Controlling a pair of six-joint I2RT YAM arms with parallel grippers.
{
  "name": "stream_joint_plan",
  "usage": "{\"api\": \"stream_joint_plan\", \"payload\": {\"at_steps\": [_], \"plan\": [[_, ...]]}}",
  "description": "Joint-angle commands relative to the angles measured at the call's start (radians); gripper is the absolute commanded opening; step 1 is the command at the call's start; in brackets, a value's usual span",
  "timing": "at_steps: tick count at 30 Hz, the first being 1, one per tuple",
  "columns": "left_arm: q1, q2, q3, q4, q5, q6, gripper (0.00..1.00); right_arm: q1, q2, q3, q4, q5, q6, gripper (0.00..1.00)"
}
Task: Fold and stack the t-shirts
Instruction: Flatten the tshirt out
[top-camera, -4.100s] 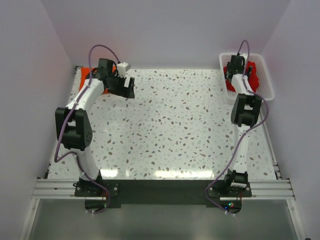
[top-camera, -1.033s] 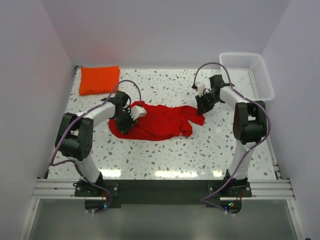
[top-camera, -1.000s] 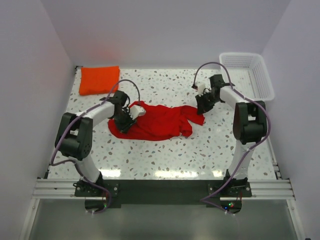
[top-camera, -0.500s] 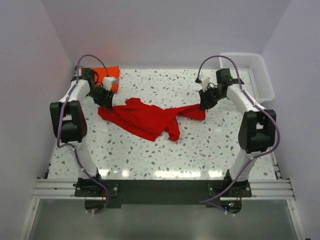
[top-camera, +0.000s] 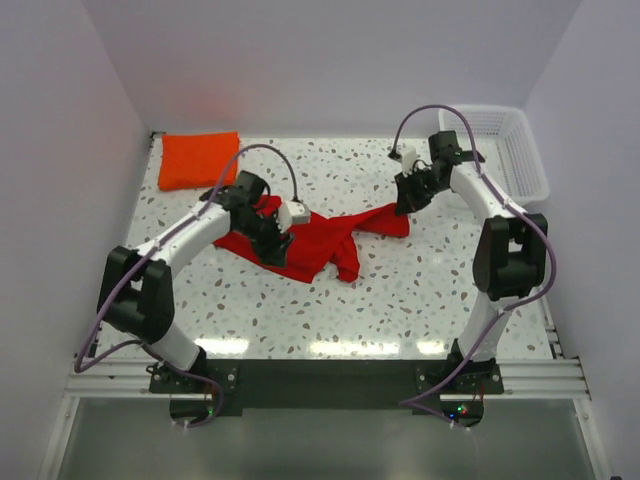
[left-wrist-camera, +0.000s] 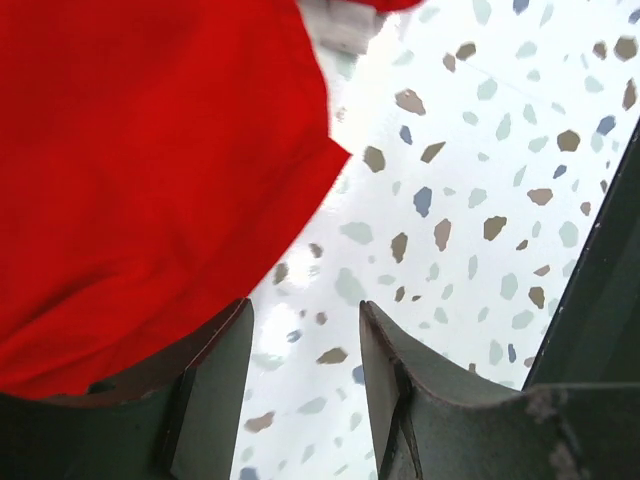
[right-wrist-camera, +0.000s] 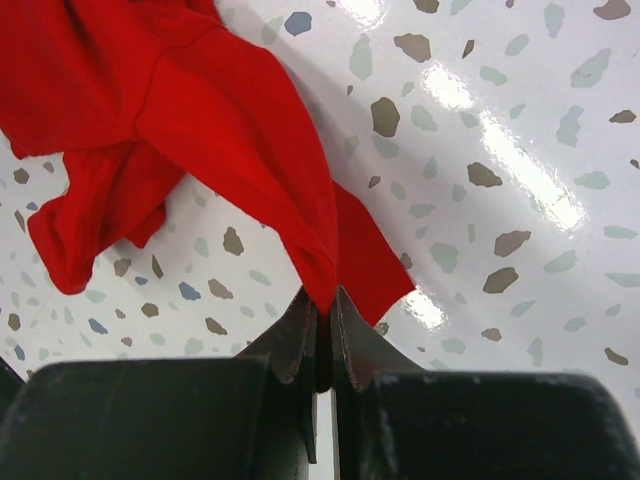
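Your red t-shirt (top-camera: 318, 243) lies crumpled on the speckled table (top-camera: 400, 300), about mid-table, running from left of centre out toward the right arm. It is not spread flat: folds are bunched, and one lobe hangs toward the near side. Your right gripper (right-wrist-camera: 322, 300) is at the shirt's far-right end. Its jaws are pressed together on a narrow fold of red cloth, which rises in a ridge out of the jaws, while the cloth's corner lies on the table just right of them. From above, that end of the shirt looks drawn out in a strip toward this gripper. Your left gripper (top-camera: 277, 230) is low over the shirt's left part, jaws spread. In the left wrist view its two fingers (left-wrist-camera: 215, 385) stand apart with bare speckled table showing in the gap. The red cloth fills the left of that view, its edge curving down to the left finger. I cannot tell whether the cloth touches that finger, but no cloth lies between the two. The folded orange t-shirt (top-camera: 198, 158) sits in the far-left corner, well apart from the red one. The white basket (top-camera: 532, 150) stands in the far-right corner, just beyond the right arm.
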Motion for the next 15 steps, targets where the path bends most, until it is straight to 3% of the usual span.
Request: {"api": "stream_joint_plan", "payload": {"at_steps": [1, 8, 15], "plan": [[-0.084, -0.006, -0.084, 0.156, -0.12, -0.107, 0.52, 0.001, 0.03, 0.067, -0.024, 0.017, 0.034, 0.0], [-0.215, 0.069, -0.127, 0.313, -0.22, -0.209, 0.5, 0.001, 0.045, 0.078, -0.031, 0.032, 0.043, 0.0], [-0.27, 0.17, -0.103, 0.357, -0.197, -0.266, 0.47, 0.0, 0.065, 0.104, -0.042, 0.035, 0.053, 0.0]]}}
